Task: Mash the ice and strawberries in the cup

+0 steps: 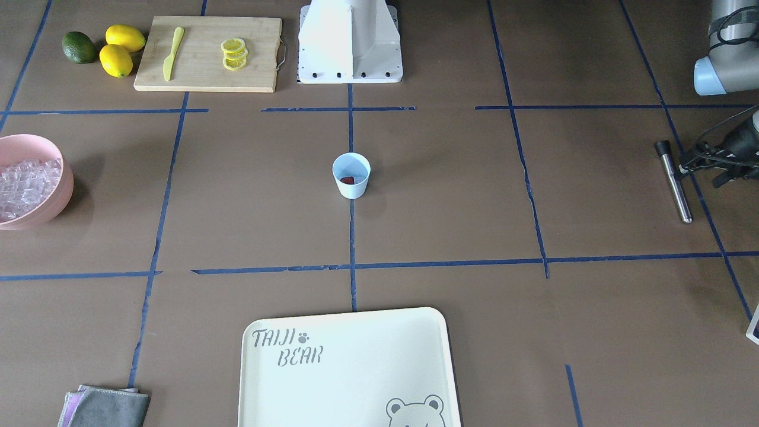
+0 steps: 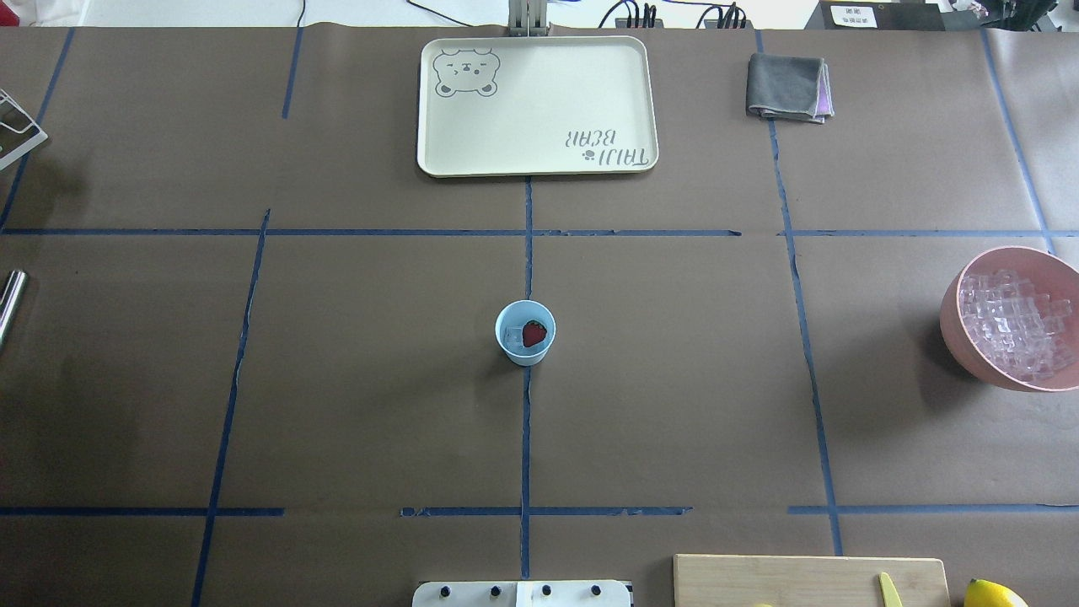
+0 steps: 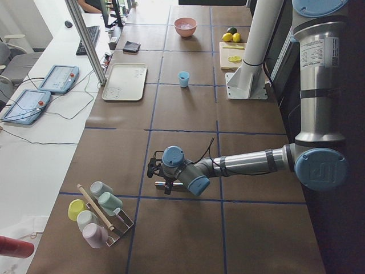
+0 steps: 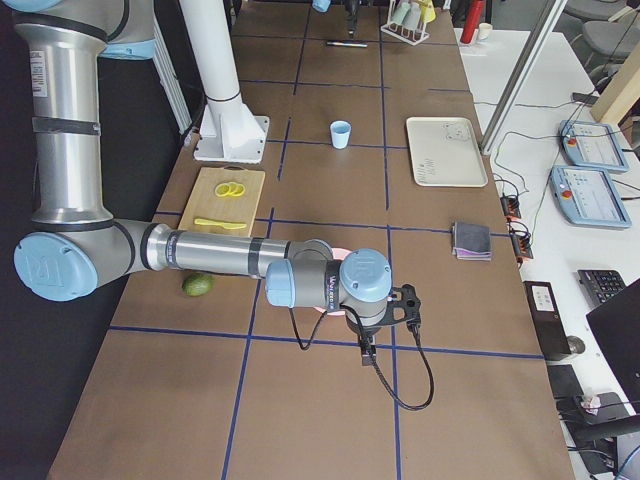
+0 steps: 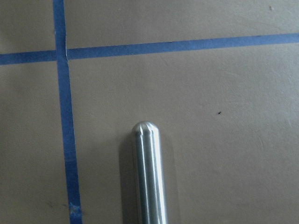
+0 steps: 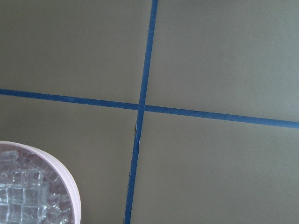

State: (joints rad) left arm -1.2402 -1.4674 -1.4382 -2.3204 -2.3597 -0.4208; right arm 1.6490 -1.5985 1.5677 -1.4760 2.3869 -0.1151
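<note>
One strawberry (image 2: 534, 333): in cup (image 2: 523, 357) with ice (image 2: 512, 337).
Rod (image 1: 673, 181): well apart from cup, beside left gripper (image 1: 691, 163).
Left gripper, right gripper (image 4: 408, 305): spread or pressed together, cannot tell.

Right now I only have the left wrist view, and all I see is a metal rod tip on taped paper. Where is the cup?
Observer: The cup stands upright at the middle of the table, on a tape line, far from the metal rod.
Operator: Anything in it?
Observer: One strawberry lies inside.
Operator: Where is the rest?
Observer: The ice is heaped in the pink bowl at the robot's right end of the table.
</note>
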